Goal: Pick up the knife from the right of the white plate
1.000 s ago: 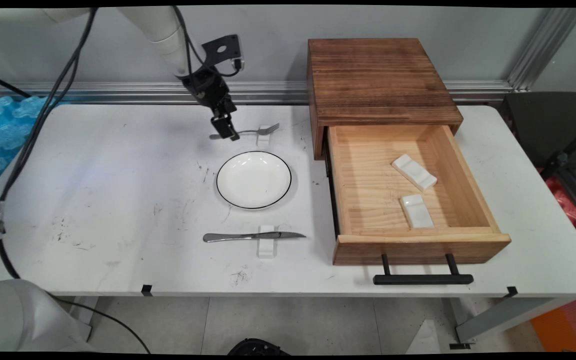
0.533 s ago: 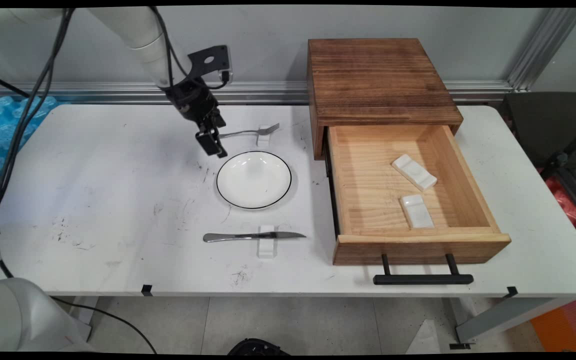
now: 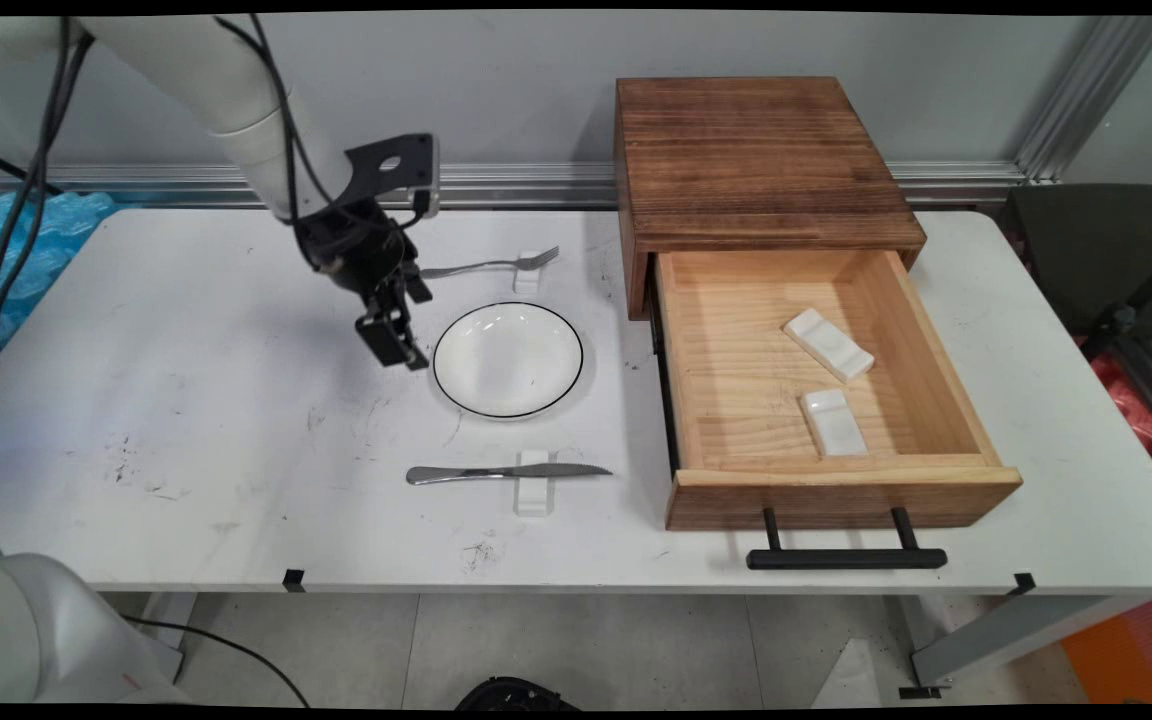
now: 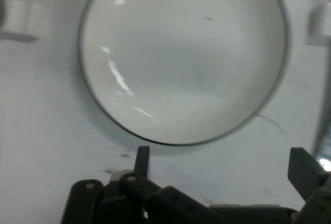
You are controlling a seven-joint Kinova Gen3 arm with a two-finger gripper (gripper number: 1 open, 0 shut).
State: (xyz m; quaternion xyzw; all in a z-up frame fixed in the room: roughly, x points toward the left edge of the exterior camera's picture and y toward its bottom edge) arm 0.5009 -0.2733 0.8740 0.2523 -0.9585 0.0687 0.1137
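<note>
Hanging open and empty just left of the plate (image 3: 507, 359), the claw (image 3: 392, 340) holds nothing, while fork (image 3: 489, 265) and knife (image 3: 506, 472) lie on their small white rests on the bench (image 3: 196, 400).

Plate (image 3: 507, 360), fork (image 3: 491, 264), knife (image 3: 506, 472), drawer (image 3: 816, 385)

The tool (image 3: 394, 342) has moved from the fork (image 3: 491, 265) to beside the plate (image 3: 507, 359)

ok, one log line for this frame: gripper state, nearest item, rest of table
gripper: open, holding nothing | nearest: plate, just beside it | fork and knife on rests | drawer: open, two rests inside
</note>
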